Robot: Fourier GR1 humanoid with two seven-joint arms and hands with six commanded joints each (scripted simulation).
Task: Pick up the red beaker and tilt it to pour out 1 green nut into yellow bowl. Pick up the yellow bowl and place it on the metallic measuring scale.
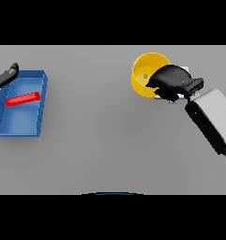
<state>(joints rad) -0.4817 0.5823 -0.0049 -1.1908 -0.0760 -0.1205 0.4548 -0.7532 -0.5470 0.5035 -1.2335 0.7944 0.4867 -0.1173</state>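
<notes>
Over by the table's [105, 150] left edge sits a blue tray [37, 129], and the red beaker [23, 99] is lying flat on its side inside it, roughly mid-tray and angled a bit. Left hand [5, 76] shows at the tray's far-left corner, dark fingers stretched out pretty straight and loose over the rim, not touching the beaker as far as I can see.

Further back, toward the far right part of the table, is the yellow bowl [143, 70]. It's sitting upright and you can spot one little green nut [145, 76] inside on the bottom. Right hand [173, 79] comes in from the right side and is wrapped onto the bowl's right-hand rim, fingers curled over the edge, so it's got a grip on the bowl. Right under that hand there's a sliver of something pale and metallic poking out, likely the measuring scale [162, 97], mostly hidden. Can't tell whether the bowl is actually resting on it or just beside it.
</notes>
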